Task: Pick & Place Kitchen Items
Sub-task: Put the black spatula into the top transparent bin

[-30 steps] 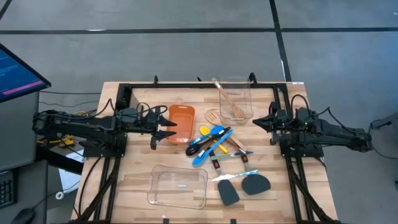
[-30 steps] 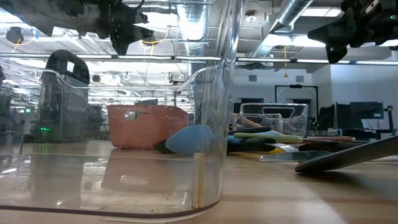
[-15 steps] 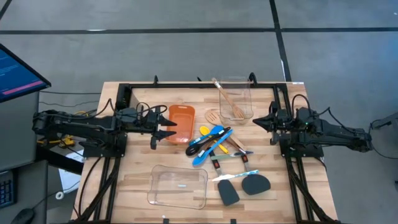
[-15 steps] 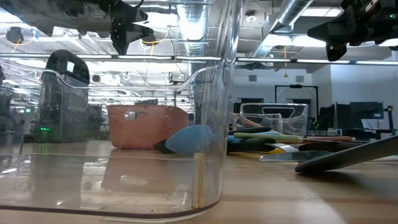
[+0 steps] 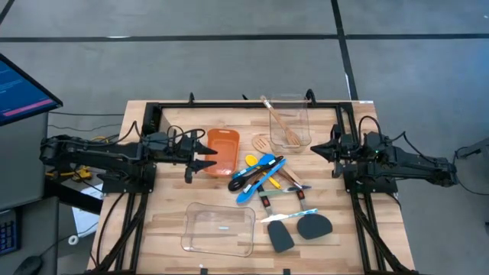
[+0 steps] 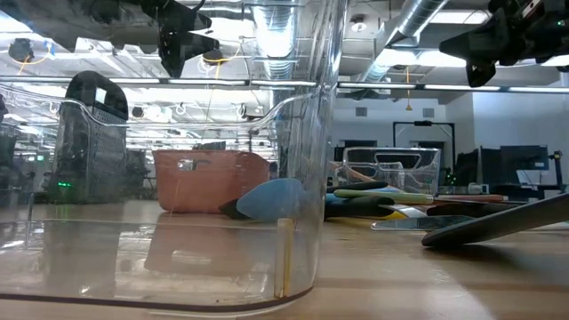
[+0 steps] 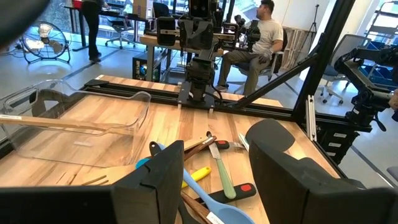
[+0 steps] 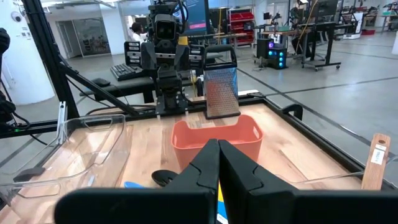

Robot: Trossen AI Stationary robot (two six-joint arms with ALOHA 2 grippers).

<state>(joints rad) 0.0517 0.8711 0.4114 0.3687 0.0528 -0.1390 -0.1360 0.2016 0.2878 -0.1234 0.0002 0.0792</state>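
Observation:
The kitchen items lie on the wooden table. Blue and yellow spoons and slim dark-handled tools are piled at the middle (image 5: 263, 172), also seen in the left wrist view (image 7: 211, 165). Two black spatulas (image 5: 296, 229) lie nearer the front. A slotted wooden turner (image 5: 262, 143) lies beside the pile. A wooden spoon (image 5: 279, 118) leans in a clear container. My left gripper (image 5: 208, 158) hovers open and empty by the orange bin, its fingers apart in its wrist view (image 7: 214, 168). My right gripper (image 5: 315, 150) hovers shut and empty at the right (image 8: 217, 149).
The orange bin (image 5: 221, 143) stands left of the pile. One clear container (image 5: 289, 122) stands at the far side, another (image 5: 220, 229) at the near edge, filling the low view (image 6: 178, 196). A black frame (image 5: 229, 105) borders the table. People sit in the room beyond (image 7: 264, 31).

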